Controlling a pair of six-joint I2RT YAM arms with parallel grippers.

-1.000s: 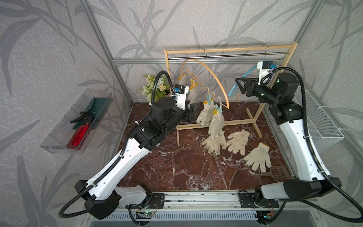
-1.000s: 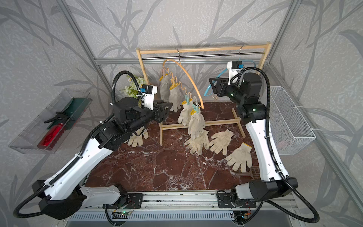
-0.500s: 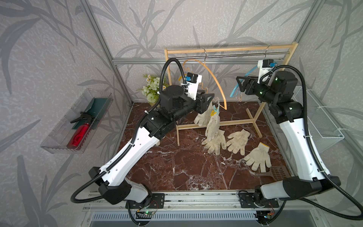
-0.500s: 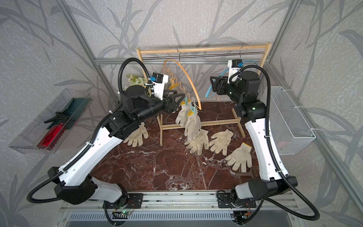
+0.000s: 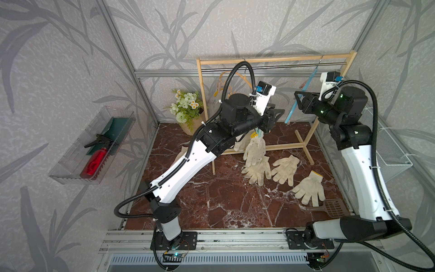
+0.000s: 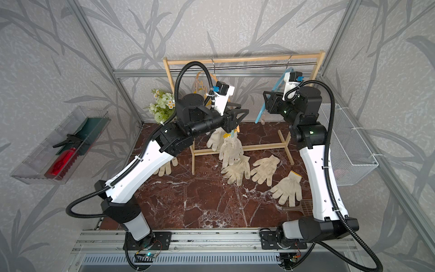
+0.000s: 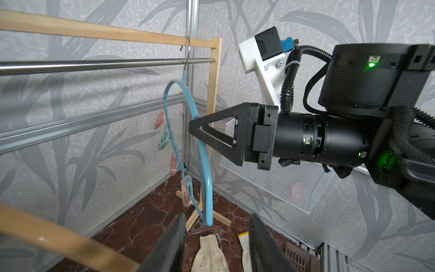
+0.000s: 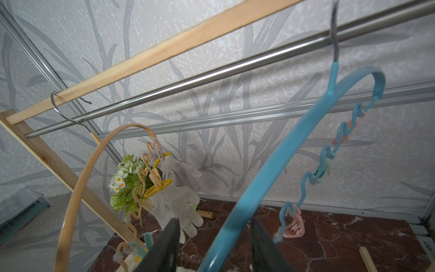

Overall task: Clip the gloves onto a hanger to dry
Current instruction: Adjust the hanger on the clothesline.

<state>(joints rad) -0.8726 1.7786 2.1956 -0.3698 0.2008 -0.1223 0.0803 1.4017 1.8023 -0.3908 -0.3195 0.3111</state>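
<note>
Marble tabletop [image 5: 211, 200], clipped gloves [image 5: 254, 150] hanging vertically, cuffs up

In both top views my left arm [image 6: 146, 160] hides most of the beige hanger [image 6: 200, 75] and part of a glove [image 6: 164, 168] on the table [image 6: 211, 207]. I can't tell if the right claw [image 8: 214, 221] pinches the blue hanger [image 8: 259, 188]. The pink blob [image 7: 295, 190] in the wire basket [image 7: 270, 179] is too blurred.

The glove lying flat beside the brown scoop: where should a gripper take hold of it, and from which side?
Likely the yellow-edged cuff, from straight above. The glove lies flat on the marble floor, fingers spread toward the front, cuff toward the rack; the cuff is its narrowest, most compact end.
</note>
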